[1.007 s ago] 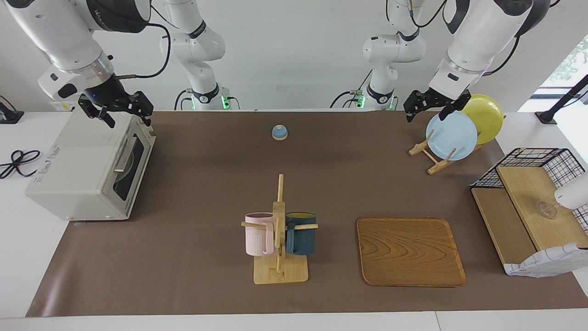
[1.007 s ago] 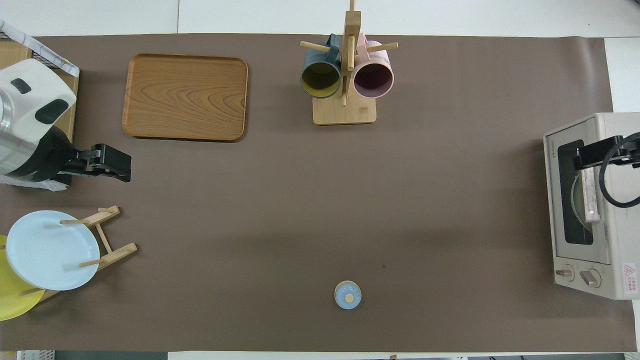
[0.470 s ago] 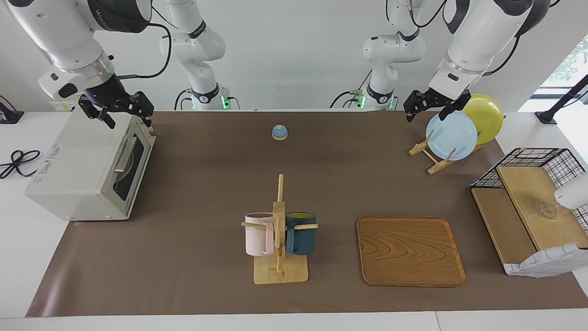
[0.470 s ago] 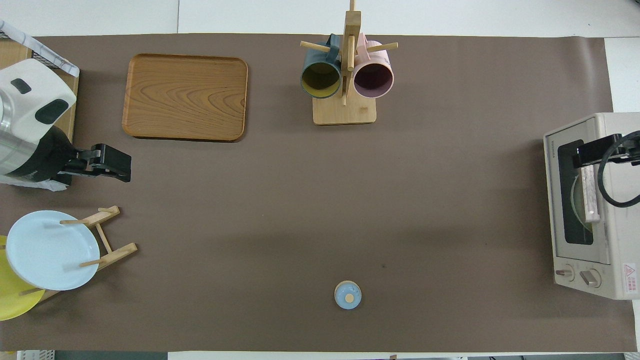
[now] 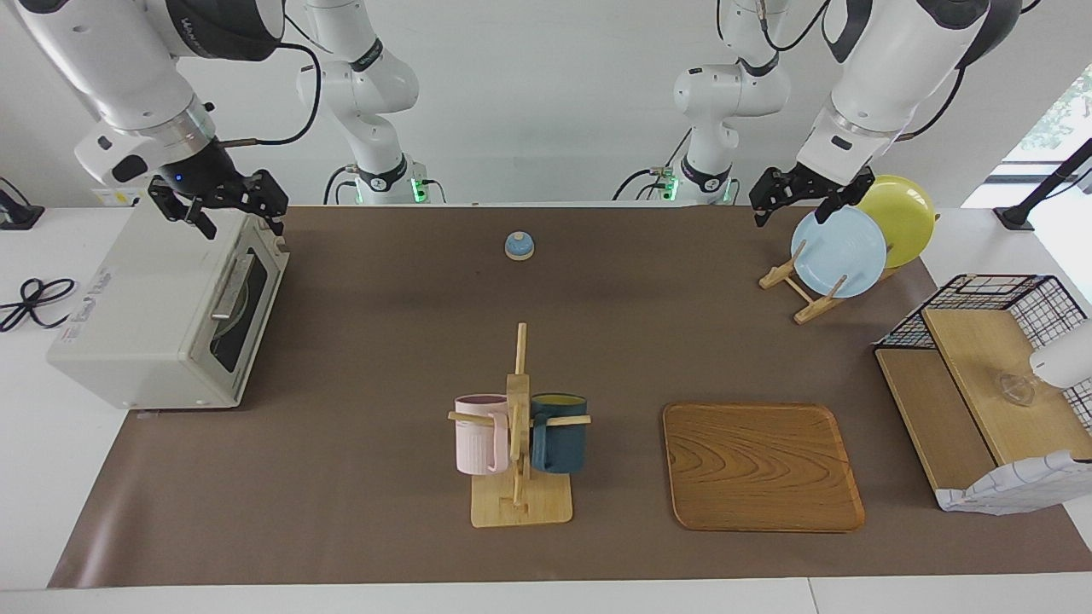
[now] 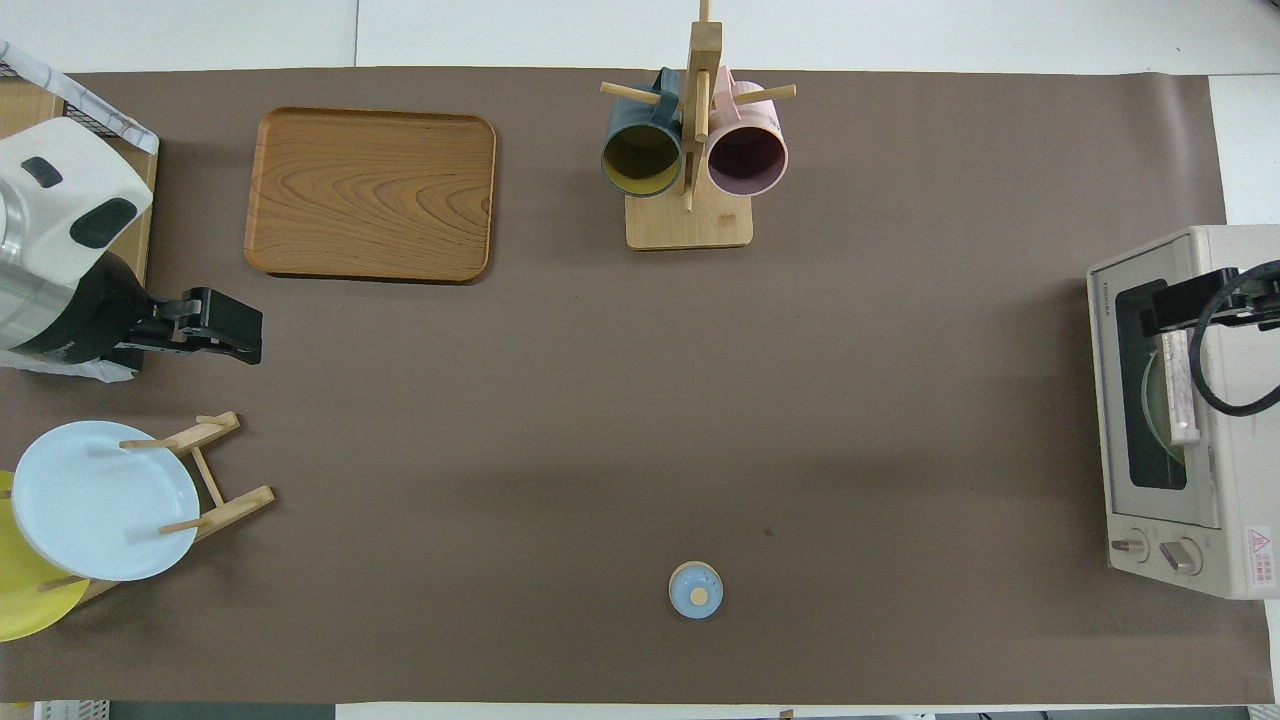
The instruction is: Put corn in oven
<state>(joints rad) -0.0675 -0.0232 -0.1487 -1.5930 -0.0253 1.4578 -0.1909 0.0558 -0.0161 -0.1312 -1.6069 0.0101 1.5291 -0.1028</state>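
The toaster oven (image 5: 166, 311) is sitting door-closed at the right arm's end of the table, its glass facing the table's middle, the corn not discernible, while the right gripper (image 5: 232, 209) is hovering empty and spread over it and the left gripper (image 5: 802, 202) is waiting spread above the plate rack (image 5: 798, 290).

You won't find much to read here. The oven (image 5: 162, 315), at the right arm's end of the table, has a line of dark lettering (image 5: 85, 300) along its top, too small to make out. Its top carries a sticker (image 6: 1258, 545) with a red warning triangle above red print that can't be read. A small word (image 6: 1113, 284) sits on the door frame's corner farthest from the robots, also illegible. The right arm (image 5: 128, 68) shows white lettering (image 5: 192, 30) on its dark band, unreadable.
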